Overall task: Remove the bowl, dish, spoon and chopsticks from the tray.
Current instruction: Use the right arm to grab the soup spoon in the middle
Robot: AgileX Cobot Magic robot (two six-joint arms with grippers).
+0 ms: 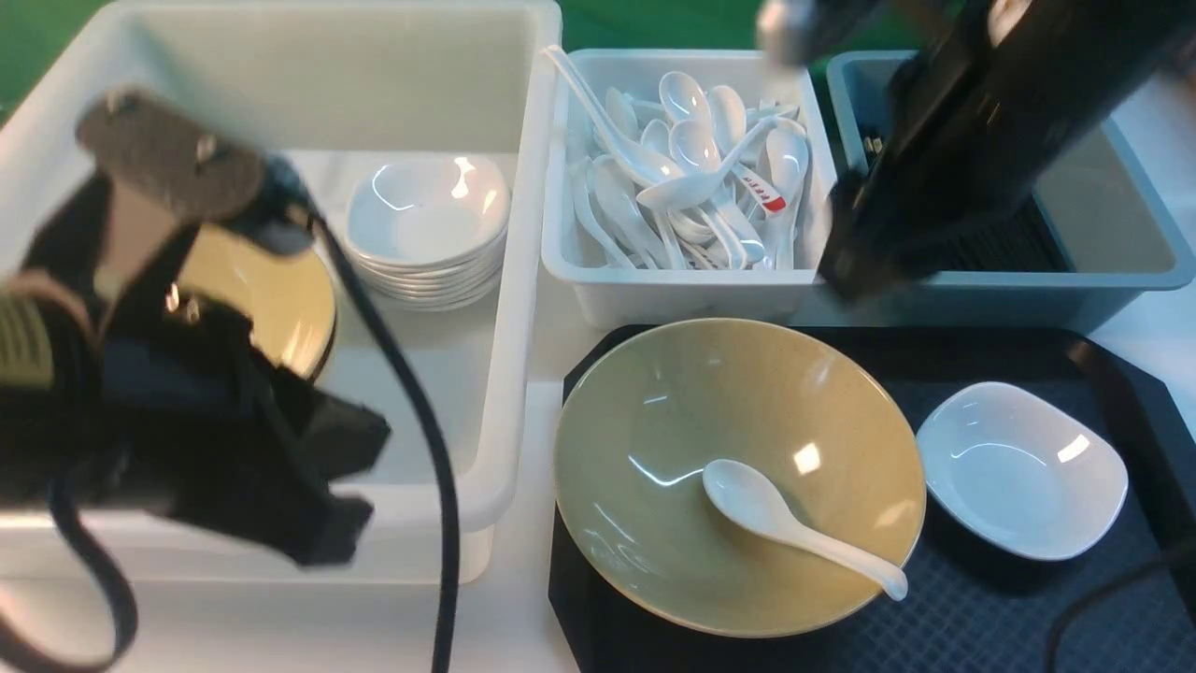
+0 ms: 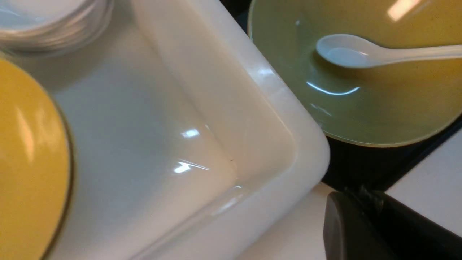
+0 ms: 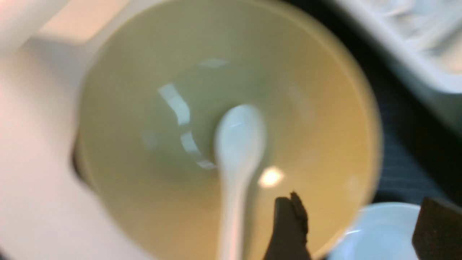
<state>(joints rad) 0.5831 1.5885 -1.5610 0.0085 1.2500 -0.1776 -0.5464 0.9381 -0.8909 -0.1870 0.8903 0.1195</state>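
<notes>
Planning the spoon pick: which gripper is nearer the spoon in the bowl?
Right, likely. The right gripper hovers open over the bowl, near the spoon; the left gripper sits shut over the white tub.

A smooth white tabletop (image 1: 523,617) shows at the lower left of the front view and again at the right edge. A flat green backdrop (image 1: 37,28) runs along the top edge, in the upper left corner and at top centre. Bright, even light leaves small glints on a glossy white plastic tub (image 1: 533,187) at left.
</notes>
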